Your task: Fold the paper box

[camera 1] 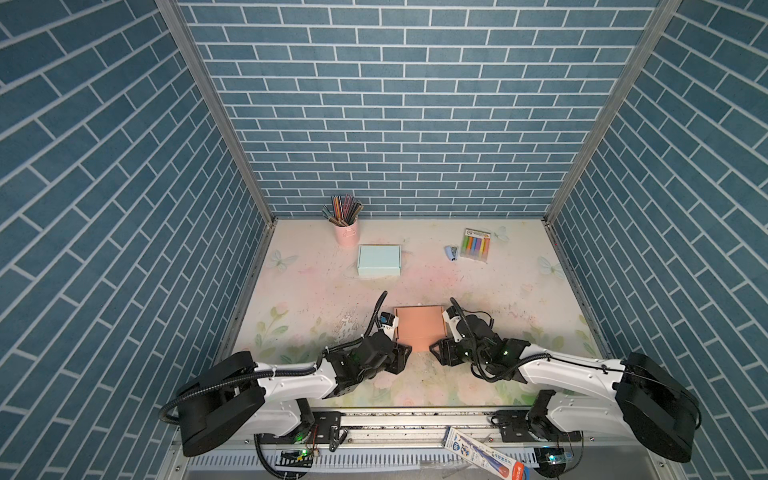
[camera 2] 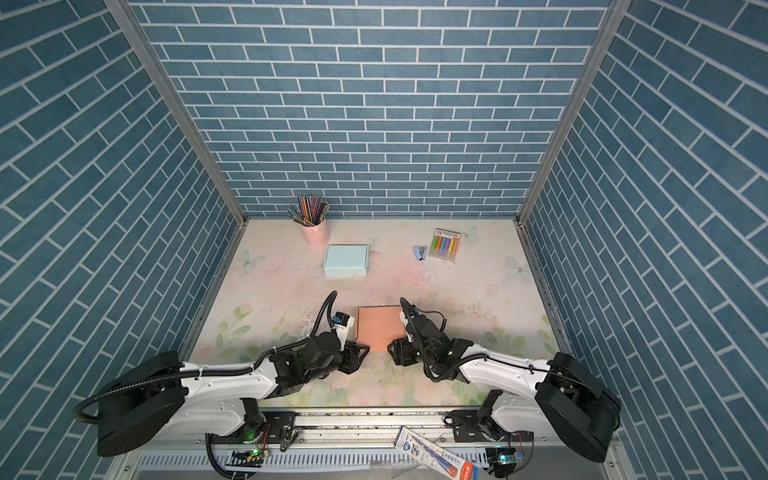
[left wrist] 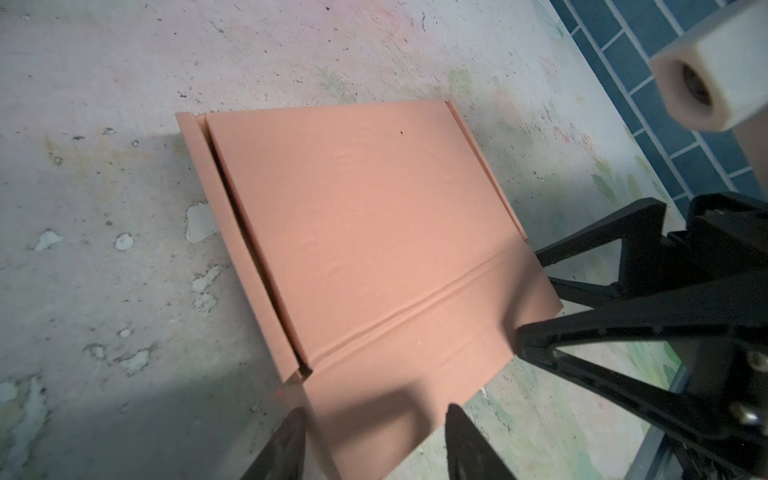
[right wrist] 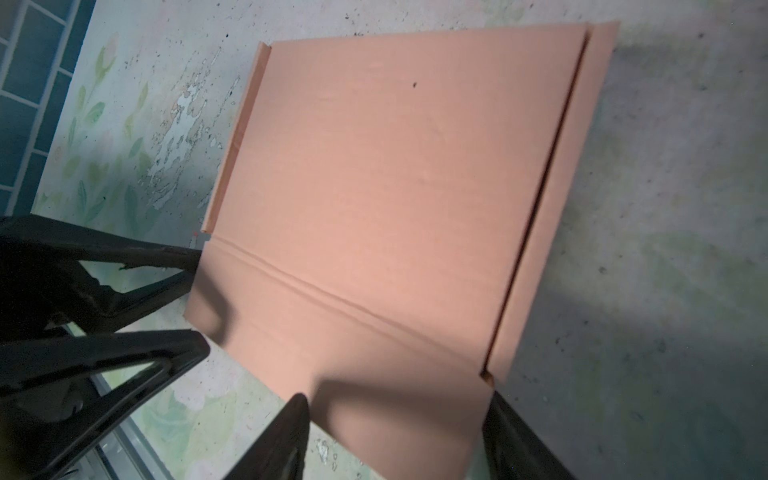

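Observation:
The paper box [camera 1: 419,328] [camera 2: 380,328] is salmon-orange cardboard and lies flat near the table's front middle. Its lid panel [left wrist: 365,199] is folded down over narrow side walls, and a front flap [right wrist: 374,332] sticks out toward the arms past a crease. My left gripper [camera 1: 405,353] [left wrist: 374,415] is open, its fingertips straddling the flap's left corner. My right gripper [camera 1: 434,351] [right wrist: 397,399] is open at the flap's right corner, one fingertip on each side of it. Each wrist view also shows the opposite gripper [left wrist: 530,295] [right wrist: 203,297] at the flap's edge.
A closed light-blue box [camera 1: 379,259] sits farther back, with a pink cup of pencils [camera 1: 346,232] behind it. A small stapler [camera 1: 452,252] and a pack of markers [camera 1: 476,245] lie at the back right. A pen package [camera 1: 482,453] rests on the front rail.

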Controlling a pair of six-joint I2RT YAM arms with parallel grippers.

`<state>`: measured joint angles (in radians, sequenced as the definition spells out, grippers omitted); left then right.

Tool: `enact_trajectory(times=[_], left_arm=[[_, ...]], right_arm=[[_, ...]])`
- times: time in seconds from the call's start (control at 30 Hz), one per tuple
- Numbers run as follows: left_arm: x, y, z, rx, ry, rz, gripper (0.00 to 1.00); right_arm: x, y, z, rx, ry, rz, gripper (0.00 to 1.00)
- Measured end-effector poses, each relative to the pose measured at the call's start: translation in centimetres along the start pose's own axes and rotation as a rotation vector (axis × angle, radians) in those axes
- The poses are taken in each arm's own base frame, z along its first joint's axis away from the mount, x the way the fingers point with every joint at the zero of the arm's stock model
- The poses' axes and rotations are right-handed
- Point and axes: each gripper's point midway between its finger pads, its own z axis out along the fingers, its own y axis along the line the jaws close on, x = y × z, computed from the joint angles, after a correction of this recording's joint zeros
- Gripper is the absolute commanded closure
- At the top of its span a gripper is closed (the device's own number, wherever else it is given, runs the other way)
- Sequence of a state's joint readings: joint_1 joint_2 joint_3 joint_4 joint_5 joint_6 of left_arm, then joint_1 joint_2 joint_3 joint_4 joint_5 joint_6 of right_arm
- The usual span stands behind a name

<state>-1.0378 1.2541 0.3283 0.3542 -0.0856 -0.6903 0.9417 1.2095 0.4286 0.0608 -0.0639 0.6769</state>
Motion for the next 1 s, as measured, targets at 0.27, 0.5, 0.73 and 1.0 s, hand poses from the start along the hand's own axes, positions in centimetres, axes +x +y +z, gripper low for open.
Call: enact_trajectory(times=[0.27, 0.5, 0.73, 1.0], left_arm=[[0.18, 0.29, -0.05, -0.007, -0.001, -0.006, 0.49], [0.21, 0.37, -0.06, -0.011, -0.003, -0.006, 0.51], [0.30, 0.47, 0.01, -0.015, 0.000, -0.003, 0.54], [0.45, 0.58, 0.14, -0.020, 0.005, -0.002, 0.54]], right_arm=[[-0.17, -0.38, 0.00, 0.022, -0.011, 0.000, 0.36], [-0.18, -0.68, 0.03, 0.037, -0.014, -0.001, 0.40], [-0.13, -0.79, 0.10, 0.042, -0.013, -0.001, 0.42], [-0.14, -0.78, 0.19, 0.042, -0.013, -0.001, 0.41]])
